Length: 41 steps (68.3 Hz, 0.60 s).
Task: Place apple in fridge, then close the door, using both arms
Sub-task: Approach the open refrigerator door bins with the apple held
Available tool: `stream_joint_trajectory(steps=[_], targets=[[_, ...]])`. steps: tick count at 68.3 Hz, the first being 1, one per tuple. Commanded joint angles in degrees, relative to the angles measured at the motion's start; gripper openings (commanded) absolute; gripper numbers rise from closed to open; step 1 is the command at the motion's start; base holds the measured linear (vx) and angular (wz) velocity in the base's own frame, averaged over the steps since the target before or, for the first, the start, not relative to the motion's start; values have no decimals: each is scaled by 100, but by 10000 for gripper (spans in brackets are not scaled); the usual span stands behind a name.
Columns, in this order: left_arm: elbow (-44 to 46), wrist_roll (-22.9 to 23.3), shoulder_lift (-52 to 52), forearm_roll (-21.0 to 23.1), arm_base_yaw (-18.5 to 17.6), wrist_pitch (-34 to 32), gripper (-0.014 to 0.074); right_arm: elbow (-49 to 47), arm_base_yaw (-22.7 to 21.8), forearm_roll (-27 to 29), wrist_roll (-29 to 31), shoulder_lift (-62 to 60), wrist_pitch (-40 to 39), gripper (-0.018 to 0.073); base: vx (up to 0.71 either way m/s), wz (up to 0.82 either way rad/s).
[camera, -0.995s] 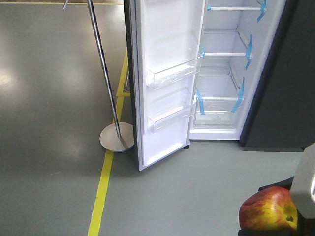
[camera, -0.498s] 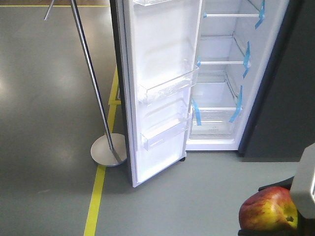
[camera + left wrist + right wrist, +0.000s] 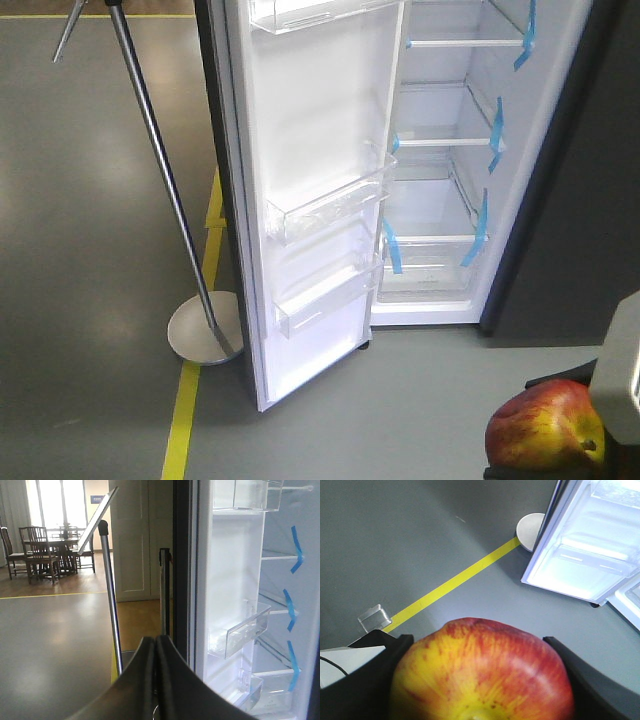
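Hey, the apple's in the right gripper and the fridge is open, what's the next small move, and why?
Probably lift the right gripper forward toward a shelf of the fridge. It is shut on the apple, which sits low and well short of the fridge. The door stands wide open, and the visible shelves look bare. The left gripper is shut, empty.

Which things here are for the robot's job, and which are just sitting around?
For the job: apple, held in the right claw; fridge; its open door; left claw, shut.

Just around: silver post, yellow floor line, table and chairs.
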State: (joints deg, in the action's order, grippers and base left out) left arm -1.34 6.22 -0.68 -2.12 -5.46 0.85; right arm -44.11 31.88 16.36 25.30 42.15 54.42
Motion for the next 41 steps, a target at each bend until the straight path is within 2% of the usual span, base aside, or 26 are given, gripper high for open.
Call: stream_joint_trajectory(steps=[1,41], targets=[[97,46,-78,47,-21,-407,-6,-163,5,73,13,-27,-322,254,17,-5],[97,46,-78,47,-21,-407,-6,-163,5,73,13,-27,-322,254,16,1]])
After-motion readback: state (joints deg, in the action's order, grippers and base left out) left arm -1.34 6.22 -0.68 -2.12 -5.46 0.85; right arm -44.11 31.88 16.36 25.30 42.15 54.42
